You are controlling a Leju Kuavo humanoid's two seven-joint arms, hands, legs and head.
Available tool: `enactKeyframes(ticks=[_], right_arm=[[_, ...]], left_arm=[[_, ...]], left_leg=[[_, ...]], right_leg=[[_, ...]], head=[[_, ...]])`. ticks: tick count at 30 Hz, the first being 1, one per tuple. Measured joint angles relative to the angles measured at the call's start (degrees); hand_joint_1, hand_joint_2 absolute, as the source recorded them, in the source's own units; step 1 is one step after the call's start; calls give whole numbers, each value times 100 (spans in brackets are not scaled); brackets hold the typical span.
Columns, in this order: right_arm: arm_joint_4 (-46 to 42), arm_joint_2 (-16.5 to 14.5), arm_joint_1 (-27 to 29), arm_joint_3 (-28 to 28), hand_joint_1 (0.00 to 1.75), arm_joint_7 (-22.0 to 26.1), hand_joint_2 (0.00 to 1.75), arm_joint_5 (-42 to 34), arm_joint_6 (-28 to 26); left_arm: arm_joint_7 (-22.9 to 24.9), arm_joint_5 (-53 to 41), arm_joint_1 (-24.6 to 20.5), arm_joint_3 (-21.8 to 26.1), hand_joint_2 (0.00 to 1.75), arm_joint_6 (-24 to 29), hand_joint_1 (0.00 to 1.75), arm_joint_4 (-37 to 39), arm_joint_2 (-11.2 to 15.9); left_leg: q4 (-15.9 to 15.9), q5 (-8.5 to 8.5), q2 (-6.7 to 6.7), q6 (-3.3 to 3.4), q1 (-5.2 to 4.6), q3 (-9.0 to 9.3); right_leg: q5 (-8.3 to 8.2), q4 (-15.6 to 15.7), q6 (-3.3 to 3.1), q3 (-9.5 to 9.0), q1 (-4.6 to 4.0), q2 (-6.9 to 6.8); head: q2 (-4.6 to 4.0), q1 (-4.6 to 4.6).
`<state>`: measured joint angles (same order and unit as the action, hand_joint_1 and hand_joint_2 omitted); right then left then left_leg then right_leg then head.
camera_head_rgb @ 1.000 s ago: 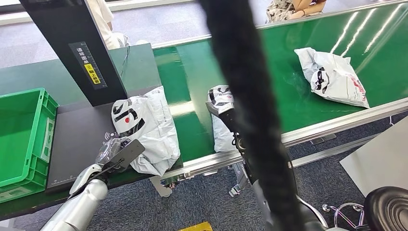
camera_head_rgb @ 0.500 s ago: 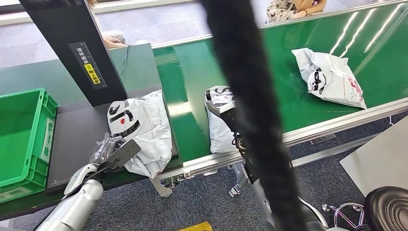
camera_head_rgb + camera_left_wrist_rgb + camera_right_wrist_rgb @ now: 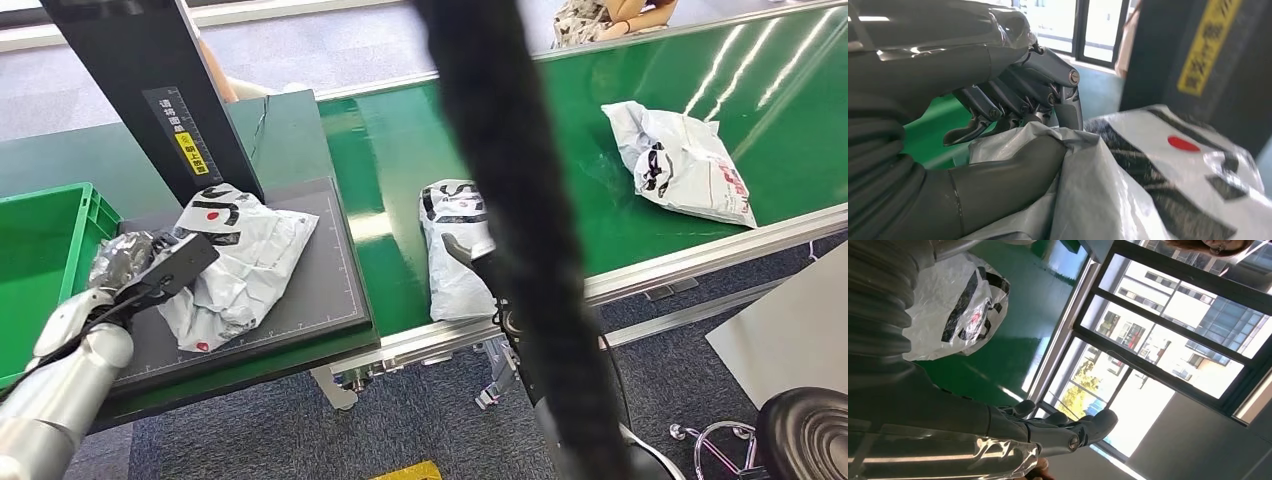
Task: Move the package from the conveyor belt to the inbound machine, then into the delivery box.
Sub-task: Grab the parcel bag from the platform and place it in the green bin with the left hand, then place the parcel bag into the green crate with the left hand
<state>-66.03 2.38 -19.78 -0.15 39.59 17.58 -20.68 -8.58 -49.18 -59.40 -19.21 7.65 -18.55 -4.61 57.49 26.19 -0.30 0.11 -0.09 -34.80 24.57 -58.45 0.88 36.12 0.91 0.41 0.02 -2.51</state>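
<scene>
My left hand (image 3: 128,262) clamps the package (image 3: 240,255) on the machine (image 3: 310,290); right hand (image 3: 1068,432) fingers apart, holding nothing.

The package (image 3: 235,255) lies on the inbound machine's platform (image 3: 310,290), just before its upright column (image 3: 150,90). The left hand (image 3: 130,262) grips the package's near-left edge (thumb under a fold, fingers (image 3: 1013,102) over it). The delivery box (image 3: 45,260) sits just left of the platform. Right of the platform runs the conveyor belt (image 3: 400,160), with a second package (image 3: 452,250) at its near edge and a third package (image 3: 685,160) farther right.
</scene>
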Motion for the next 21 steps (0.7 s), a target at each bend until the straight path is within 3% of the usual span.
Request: enactKeyframes(ticks=[6,14,21], right_arm=[[0,7,113,-16,0,15,175,-85,-32],[0,19,105,-13,0,15,175,-119,-87],[0,19,208,-9,0,15,175,-149,-149]], left_arm=[[193,-117,-744,86,175,-184,175,-74,438],[351,-337,-1092,150,175,-202,175,-132,644],[706,-676,-1727,203,175,-441,175,-302,799]], left_leg=[[0,0,2,0,0,0],[0,-1,0,-1,0,-3],[0,-1,-1,-1,0,-9]], right_leg=[[0,0,0,1,0,1],[0,-1,0,2,0,1],[0,-1,0,7,0,0]], head=[[0,0],[0,0],[0,1]])
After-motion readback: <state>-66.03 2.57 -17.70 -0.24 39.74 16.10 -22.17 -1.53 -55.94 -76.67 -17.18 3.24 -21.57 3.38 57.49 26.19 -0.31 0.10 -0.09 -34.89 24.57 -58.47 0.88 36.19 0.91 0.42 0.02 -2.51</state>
